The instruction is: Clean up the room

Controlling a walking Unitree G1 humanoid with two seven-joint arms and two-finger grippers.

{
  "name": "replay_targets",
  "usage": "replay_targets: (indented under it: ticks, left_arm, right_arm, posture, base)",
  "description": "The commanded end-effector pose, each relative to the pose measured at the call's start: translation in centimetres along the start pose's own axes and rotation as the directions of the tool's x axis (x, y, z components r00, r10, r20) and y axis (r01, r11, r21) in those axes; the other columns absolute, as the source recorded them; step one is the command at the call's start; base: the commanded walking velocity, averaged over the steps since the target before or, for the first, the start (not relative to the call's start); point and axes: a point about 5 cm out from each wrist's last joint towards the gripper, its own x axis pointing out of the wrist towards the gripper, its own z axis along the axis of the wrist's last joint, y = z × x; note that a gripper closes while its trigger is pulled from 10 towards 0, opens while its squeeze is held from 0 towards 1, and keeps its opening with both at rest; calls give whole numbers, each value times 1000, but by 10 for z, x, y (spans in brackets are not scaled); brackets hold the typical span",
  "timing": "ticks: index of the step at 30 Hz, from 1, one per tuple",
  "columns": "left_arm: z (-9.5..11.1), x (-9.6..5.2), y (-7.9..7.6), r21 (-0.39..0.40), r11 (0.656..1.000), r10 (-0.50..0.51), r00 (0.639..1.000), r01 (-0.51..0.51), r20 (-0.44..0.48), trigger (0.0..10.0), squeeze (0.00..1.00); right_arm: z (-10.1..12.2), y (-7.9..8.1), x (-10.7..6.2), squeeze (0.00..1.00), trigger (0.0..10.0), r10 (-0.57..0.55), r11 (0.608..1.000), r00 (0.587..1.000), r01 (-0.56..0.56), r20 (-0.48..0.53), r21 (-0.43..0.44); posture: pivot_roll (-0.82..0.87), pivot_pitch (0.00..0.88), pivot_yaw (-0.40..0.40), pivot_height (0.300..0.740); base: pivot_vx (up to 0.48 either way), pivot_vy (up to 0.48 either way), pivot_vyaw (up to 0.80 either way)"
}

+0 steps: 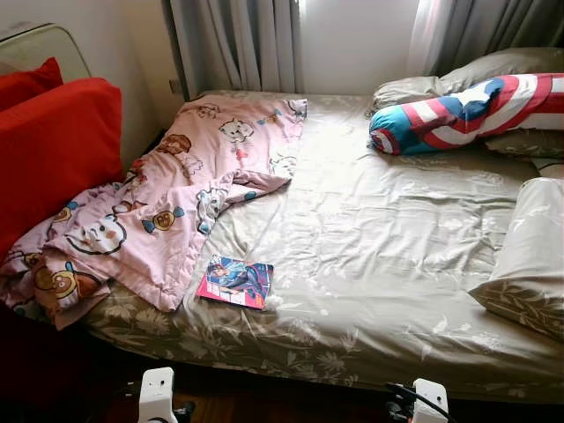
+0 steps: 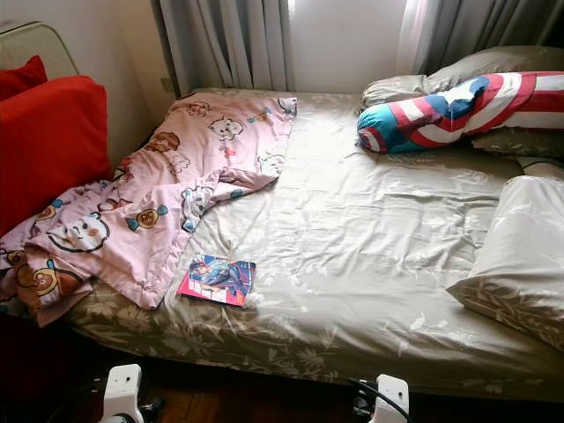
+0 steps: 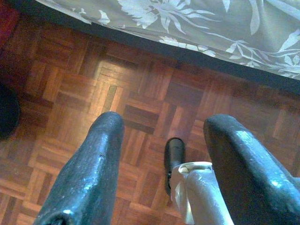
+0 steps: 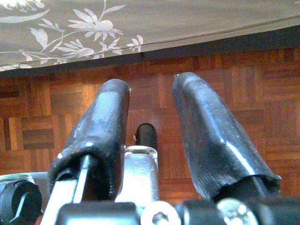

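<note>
A bed with a beige flower-print sheet (image 1: 370,247) lies before me. A crumpled pink cartoon blanket (image 1: 167,203) covers its left side and hangs over the near left corner. A colourful comic book (image 1: 235,282) lies flat near the bed's front edge, just right of the blanket. A red, white and blue bolster (image 1: 467,110) rests at the far right. Both arms hang low in front of the bed. My left gripper (image 3: 164,126) is open over the parquet floor (image 3: 70,93). My right gripper (image 4: 151,84) is open above the floor too, holding nothing.
Red cushions (image 1: 53,150) stand against the wall left of the bed. Beige pillows (image 1: 529,256) lie along the bed's right side and behind the bolster (image 1: 476,75). Grey curtains (image 1: 238,44) hang at the far wall. The bed's front edge (image 3: 187,47) is close above the grippers.
</note>
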Motion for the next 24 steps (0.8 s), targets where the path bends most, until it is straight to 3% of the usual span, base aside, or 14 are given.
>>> replay_targets:
  ticks: [1,10,12,24]
  left_arm:
    - [-3,0,0,-14,1000,4,1000,-4,-17,10000,0]
    - [-4,0,0,-15,1000,5,1000,-6,-17,10000,0]
    - [-4,0,0,-14,1000,5,1000,-6,-17,10000,0]
    - [-3,0,1,-13,1000,5,1000,-6,-17,10000,0]
  right_arm:
    - [1,1,0,0,10000,1,1000,1000,-1,9,7]
    - [1,1,0,0,10000,0,1000,1000,0,6,9]
    - [1,1,0,0,10000,0,1000,1000,0,6,9]
    - [1,1,0,0,10000,-1,1000,1000,1,7,11]
  posture:
    - [52,0,2,740]
    - [53,0,1,740]
    - [53,0,1,740]
    - [52,0,2,740]
  base:
    - [0,277,0]
    - [0,312,0]
    - [0,-337,0]
    - [0,338,0]
